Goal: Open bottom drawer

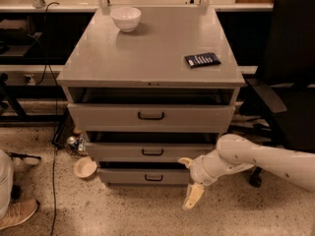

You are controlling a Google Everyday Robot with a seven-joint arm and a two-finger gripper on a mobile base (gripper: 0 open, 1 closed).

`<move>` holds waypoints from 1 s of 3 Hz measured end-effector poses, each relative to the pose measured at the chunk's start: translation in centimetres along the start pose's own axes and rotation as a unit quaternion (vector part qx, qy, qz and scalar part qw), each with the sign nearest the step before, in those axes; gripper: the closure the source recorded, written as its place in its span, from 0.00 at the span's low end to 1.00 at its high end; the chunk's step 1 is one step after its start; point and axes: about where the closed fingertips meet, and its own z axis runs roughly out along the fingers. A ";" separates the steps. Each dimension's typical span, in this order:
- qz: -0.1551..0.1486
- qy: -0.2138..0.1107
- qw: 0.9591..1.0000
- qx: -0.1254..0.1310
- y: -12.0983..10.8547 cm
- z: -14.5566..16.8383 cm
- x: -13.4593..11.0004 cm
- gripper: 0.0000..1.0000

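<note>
Gripper (190, 180) spread wide by bottom drawer (129, 176) R end; grey front w/ dark loop handle (153, 177).

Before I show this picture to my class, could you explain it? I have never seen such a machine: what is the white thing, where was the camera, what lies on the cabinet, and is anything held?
The white limb is a robot's arm. It ends in a two-fingered tool, low down by the end of the bottom drawer nearest the chair, fingers spread, holding nothing. The single camera looks down on the grey cabinet from its front. On top lie a white bowl and a dark flat gadget. An office chair stands at the picture's right.
</note>
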 end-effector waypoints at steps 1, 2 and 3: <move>-0.002 0.014 1.000 0.008 -0.7 4.5 3.3 0.00; 0.031 0.005 0.999 0.008 -1.3 7.8 6.2 0.00; 0.042 -0.002 0.999 0.003 -1.1 9.3 7.1 0.00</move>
